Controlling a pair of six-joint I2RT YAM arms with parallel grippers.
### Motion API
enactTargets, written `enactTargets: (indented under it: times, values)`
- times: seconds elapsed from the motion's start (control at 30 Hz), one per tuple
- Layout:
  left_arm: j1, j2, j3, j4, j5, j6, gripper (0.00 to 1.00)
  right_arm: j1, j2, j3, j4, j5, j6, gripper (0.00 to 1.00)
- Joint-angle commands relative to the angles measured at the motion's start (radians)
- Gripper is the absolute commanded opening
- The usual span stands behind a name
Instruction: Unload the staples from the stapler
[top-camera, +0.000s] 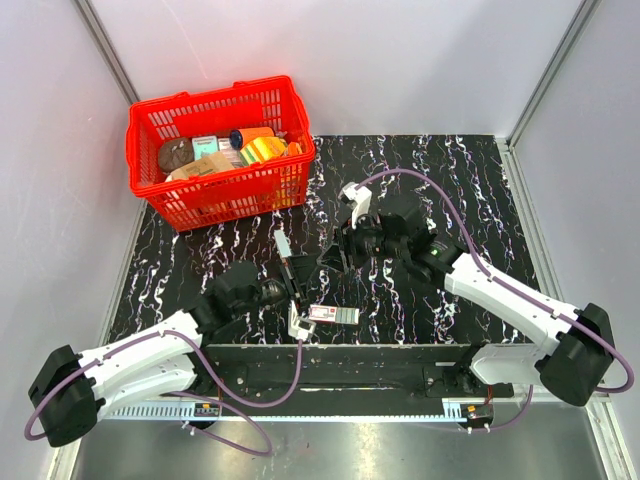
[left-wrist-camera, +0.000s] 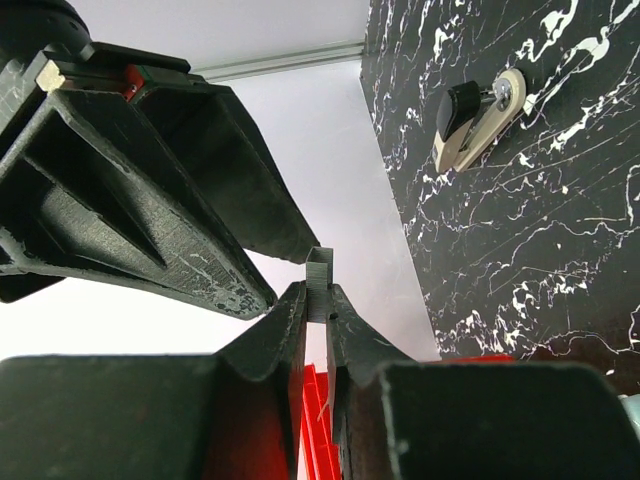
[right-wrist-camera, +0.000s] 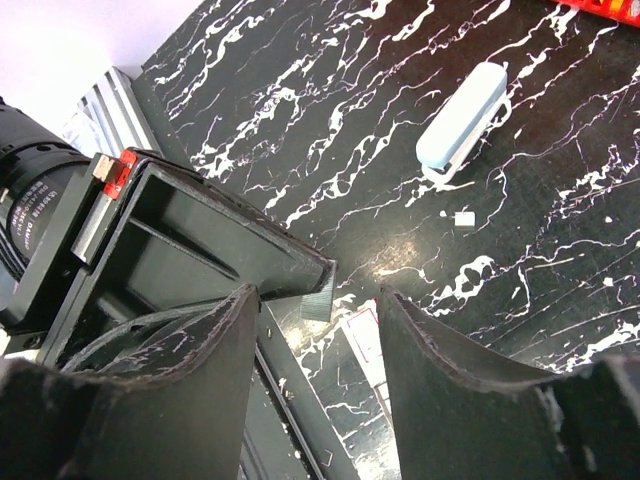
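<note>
The stapler (top-camera: 283, 243) lies closed on the black marbled table, pale blue top up; it also shows in the right wrist view (right-wrist-camera: 462, 125) and the left wrist view (left-wrist-camera: 478, 120). My left gripper (left-wrist-camera: 318, 298) is shut on a short grey strip of staples (left-wrist-camera: 318, 280), held above the table near the front edge. In the top view the left gripper (top-camera: 294, 292) is just in front of the stapler. My right gripper (right-wrist-camera: 320, 300) is open and empty, its fingers (right-wrist-camera: 240, 330) on either side of the line to the strip (right-wrist-camera: 318, 298), not touching it. It sits right of the stapler (top-camera: 335, 258).
A flat white-and-red little box (top-camera: 333, 314) lies near the front edge, also seen below my right gripper (right-wrist-camera: 365, 340). A red basket (top-camera: 150, 120) full of goods stands at the back left. A small white bit (right-wrist-camera: 463, 217) lies by the stapler.
</note>
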Motion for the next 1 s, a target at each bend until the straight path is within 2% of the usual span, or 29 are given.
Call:
enactTargets:
  times: [0.0, 0.17, 0.5, 0.97]
  values:
    - [-0.008, -0.017, 0.038, 0.011, 0.009, -0.021, 0.0, 0.012, -0.008, 0.039, -0.023, 0.025, -0.042, 0.56]
    - [-0.007, -0.025, 0.038, 0.004, 0.003, -0.024, 0.0, 0.012, -0.042, 0.013, -0.035, 0.028, -0.048, 0.55]
    - [-0.01, -0.028, 0.042, 0.008, 0.015, -0.029, 0.0, 0.012, -0.012, 0.026, -0.053, -0.002, -0.06, 0.44]
    - [-0.017, -0.016, 0.051, 0.022, 0.02, -0.04, 0.0, 0.025, 0.023, 0.042, -0.027, -0.012, -0.062, 0.44]
